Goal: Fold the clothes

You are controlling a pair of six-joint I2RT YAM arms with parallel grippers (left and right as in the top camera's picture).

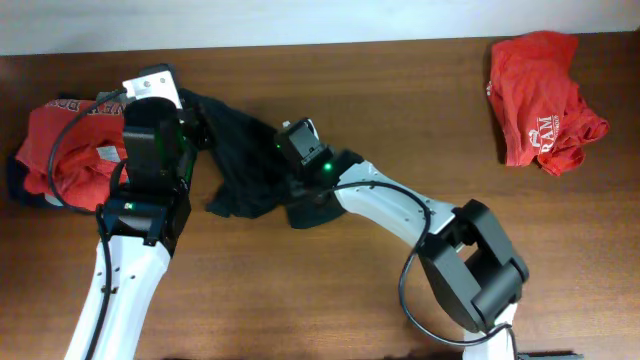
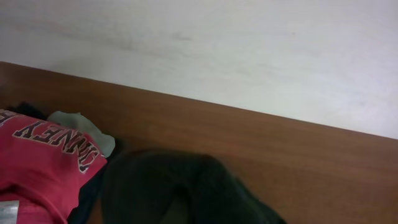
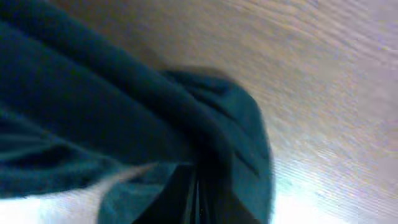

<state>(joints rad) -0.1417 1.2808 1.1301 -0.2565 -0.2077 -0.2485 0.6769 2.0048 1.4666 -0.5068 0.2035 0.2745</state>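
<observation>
**Right gripper, closest view.** My right gripper [image 3: 194, 196] is clenched on the black T-shirt [image 3: 93, 106]. Folds of the dark cloth run together into the pinch at the bottom of the right wrist view. The fingers themselves show in front of the fabric. Just beyond the pinch the cloth ends in a rounded bulge, and past that lies bare wooden tabletop [image 3: 336, 93].

**Left gripper.** My left gripper [image 1: 197, 128] is also clenched. Its fingers are hidden in the left wrist view, where black fabric bunches up exactly where they would show. It appears to grasp the shirt's upper end.

**Task item, from overhead.** The black T-shirt [image 1: 240, 165] stretches crumpled between my two grippers. One end is at the left gripper, and the lower hem area sits under the right gripper [image 1: 300, 188].

**Beside the left gripper.** Immediately to this gripper's left sits a heap of clothes. A red T-shirt with dark, white-edged lettering [image 1: 65, 150] lies on top, partly under my left arm. A navy garment [image 1: 18, 182] shows at the heap's outer edge. In the left wrist view a pale garment [image 2: 81, 127] peeks out behind the red one.

**Farther off.** Well apart from my right gripper, off to its right near the tabletop's back edge, lies a second red T-shirt [image 1: 540, 100]. It is crumpled and bears white lettering.

**Farthest.** Beyond the tabletop's back edge rises a plain white wall [image 2: 249, 56].
</observation>
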